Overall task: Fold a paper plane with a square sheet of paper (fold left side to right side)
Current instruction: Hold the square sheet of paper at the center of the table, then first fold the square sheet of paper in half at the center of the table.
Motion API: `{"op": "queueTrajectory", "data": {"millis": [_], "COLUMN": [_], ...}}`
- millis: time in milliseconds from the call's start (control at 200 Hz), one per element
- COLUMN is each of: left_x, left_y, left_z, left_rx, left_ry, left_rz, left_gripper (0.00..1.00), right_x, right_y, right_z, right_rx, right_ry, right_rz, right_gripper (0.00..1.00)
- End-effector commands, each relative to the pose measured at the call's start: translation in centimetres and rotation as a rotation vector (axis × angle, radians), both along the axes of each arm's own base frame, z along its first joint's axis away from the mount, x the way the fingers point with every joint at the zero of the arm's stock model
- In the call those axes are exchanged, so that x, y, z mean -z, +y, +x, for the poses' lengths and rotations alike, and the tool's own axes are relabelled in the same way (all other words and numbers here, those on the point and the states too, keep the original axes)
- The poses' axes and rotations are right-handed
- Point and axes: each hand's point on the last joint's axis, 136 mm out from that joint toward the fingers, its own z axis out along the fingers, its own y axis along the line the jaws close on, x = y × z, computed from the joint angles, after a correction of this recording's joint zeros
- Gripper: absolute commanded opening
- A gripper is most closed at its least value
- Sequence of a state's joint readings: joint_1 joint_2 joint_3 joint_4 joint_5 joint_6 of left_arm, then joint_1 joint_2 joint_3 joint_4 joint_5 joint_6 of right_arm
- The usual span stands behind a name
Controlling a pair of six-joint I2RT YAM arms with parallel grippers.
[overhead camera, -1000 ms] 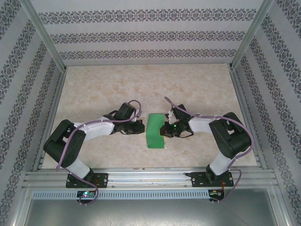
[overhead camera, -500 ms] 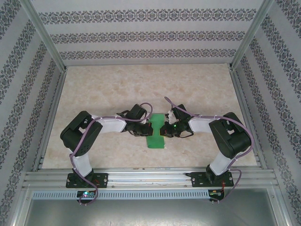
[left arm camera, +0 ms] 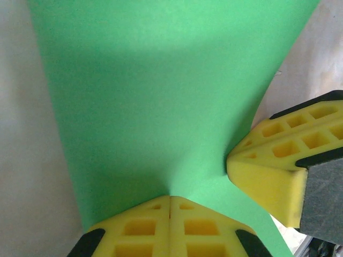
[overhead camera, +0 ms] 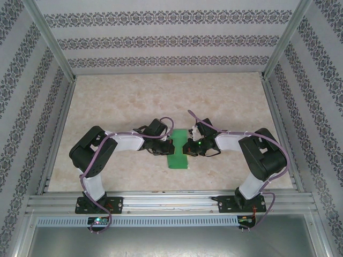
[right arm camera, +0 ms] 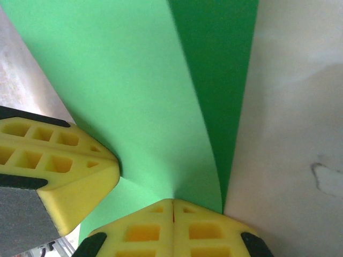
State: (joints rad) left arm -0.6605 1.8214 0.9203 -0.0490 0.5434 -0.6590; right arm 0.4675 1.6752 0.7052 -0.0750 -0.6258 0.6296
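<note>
- Near edge of the counter (overhead camera: 161,96): both arms are bolted to the rail (overhead camera: 171,202). Elbows are out and forearms angle inward, so the two hands meet nose to nose over one spot.
- The square sheet of paper (overhead camera: 177,159) lies on the counter about midway between the left and right edges, nearer the near edge than the far one. From above it reads as a narrow strip, not a square, with its long side running near to far. I take it as doubled over.
- left hand (left arm camera: 170,210): clenched, yellow pads tight together, tips down on the green from the strip's left side. The paper dimples right at the tips. Can't tell if a layer is nipped between the pads or only pressed on.
- right hand (right arm camera: 172,211): also clenched, tips on the paper from the right side. Its camera shows a lighter top layer bowing up over a darker layer, and the darker layer's edge lies flat on the counter.
- The left wrist camera catches the right hand's fingers (left arm camera: 265,179) just beside its own, on the same sheet.
- My read: the left-to-right fold is laid over but springy. The closed tips sit on top to pin the flap and flatten the crease.
- Risk: if either tip lifts, the bowed layer could spring back or skew.
- Past the hands, the strip's near end pokes out toward the near edge.
</note>
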Motion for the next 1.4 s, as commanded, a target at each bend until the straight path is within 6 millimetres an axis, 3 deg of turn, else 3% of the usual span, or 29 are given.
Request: {"op": "queueTrajectory", "data": {"millis": [0,190,365,585,759,1124,1399], "left_x": [1.7,1.9,1.9,1.8,1.8,1.5,1.8], "left_y": [0.7,0.8,0.8,0.7,0.7,0.9,1.9], "left_z": [-0.9,-0.9,-0.9,-0.9,-1.1,-2.1,-4.3], "left_rx": [-0.010,-0.016,-0.017,-0.015,-0.006,-0.016,-0.025], "left_ry": [0.036,0.041,0.040,0.040,0.046,0.070,0.130], "left_rz": [0.042,0.044,0.044,0.041,0.036,0.010,0.008], "left_gripper": [0.03,0.03,0.03,0.03,0.03,0.03,0.03], "right_x": [-0.7,-4.2,-4.4,-3.1,-1.7,3.5,4.9], "right_y": [-1.0,0.5,1.7,4.0,4.5,2.0,0.7], "right_z": [0.2,2.0,3.6,4.7,5.1,3.6,3.5], "right_rx": [0.042,0.048,0.055,0.010,0.001,0.019,0.027], "right_ry": [0.001,-0.090,-0.119,-0.112,-0.092,0.024,0.053], "right_rz": [-0.050,0.052,0.085,0.072,0.051,-0.125,-0.178], "right_gripper": [0.00,0.00,0.00,0.00,0.00,0.00,0.00]}}
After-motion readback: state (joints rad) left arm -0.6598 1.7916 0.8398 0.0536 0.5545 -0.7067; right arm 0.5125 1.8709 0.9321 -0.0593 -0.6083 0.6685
